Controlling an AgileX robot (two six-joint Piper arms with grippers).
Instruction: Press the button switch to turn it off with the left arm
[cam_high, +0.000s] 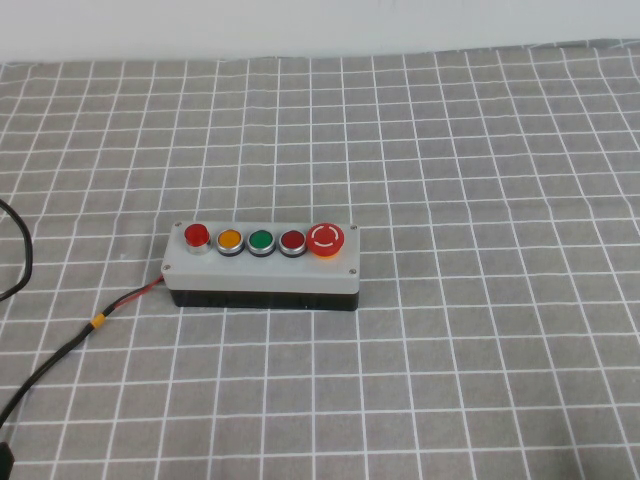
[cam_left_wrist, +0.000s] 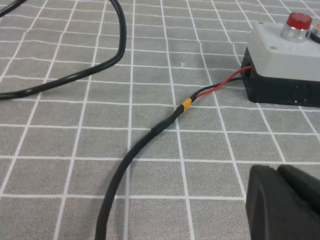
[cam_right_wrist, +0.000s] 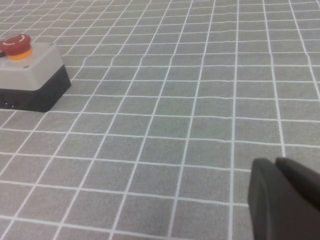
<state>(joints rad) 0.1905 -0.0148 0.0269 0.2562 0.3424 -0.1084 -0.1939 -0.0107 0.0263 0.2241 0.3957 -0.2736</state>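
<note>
The button switch is a small bright-red round button with a silver ring, at the left end of a row of five on a grey box. In the left wrist view the button switch stands on the box's corner, well ahead of my left gripper. That gripper is shut, holds nothing, and hovers low over the cloth, apart from the box. My right gripper is also shut and empty, far from the box's other end. Neither gripper shows in the high view.
A yellow, a green, a darker red and a large red mushroom button fill the row. A black cable with red wires runs from the box's left end across the grey checked cloth. Another cable loops nearby.
</note>
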